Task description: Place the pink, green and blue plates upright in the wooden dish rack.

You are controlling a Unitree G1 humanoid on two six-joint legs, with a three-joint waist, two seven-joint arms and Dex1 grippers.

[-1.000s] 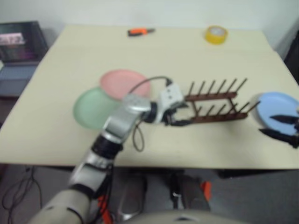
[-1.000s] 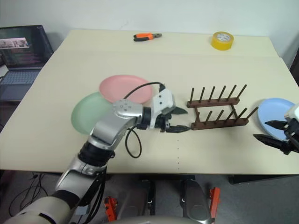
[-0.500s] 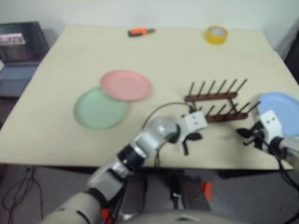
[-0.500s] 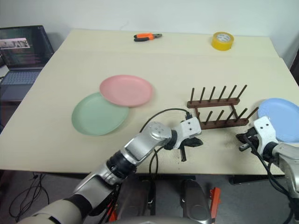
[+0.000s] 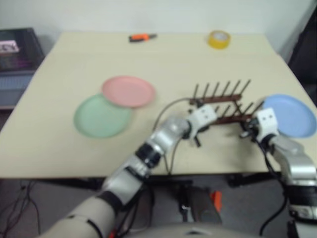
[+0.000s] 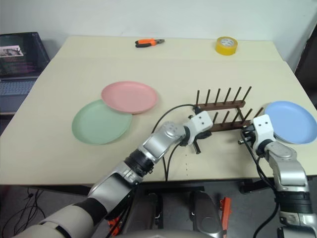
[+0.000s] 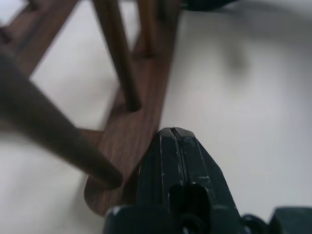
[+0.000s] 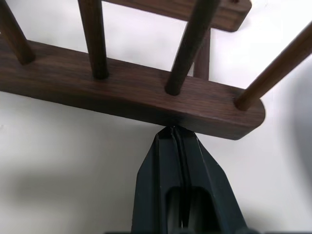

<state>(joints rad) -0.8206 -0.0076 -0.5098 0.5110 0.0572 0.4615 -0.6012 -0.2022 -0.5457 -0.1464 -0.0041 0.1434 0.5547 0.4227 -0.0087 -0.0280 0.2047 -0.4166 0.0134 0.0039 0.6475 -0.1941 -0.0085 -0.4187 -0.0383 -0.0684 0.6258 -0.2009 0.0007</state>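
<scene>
Jaws pressed together on both grippers, holding nothing, tips against the wooden dish rack's near rail.
Left gripper [image 7: 174, 134] at the rail's left end, right gripper [image 8: 175, 131] at its right end; wooden dish rack [image 6: 221, 115] right of centre, empty; blue plate [image 6: 290, 121] flat just right of it; pink plate [image 6: 130, 96] overlapping green plate [image 6: 100, 122], centre left.

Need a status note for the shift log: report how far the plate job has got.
Done: nothing; the rack holds no plates. In hand: both shut grippers, left and right, press against the rack's near rail. Left: pink plate, green plate and blue plate all lie flat.
</scene>
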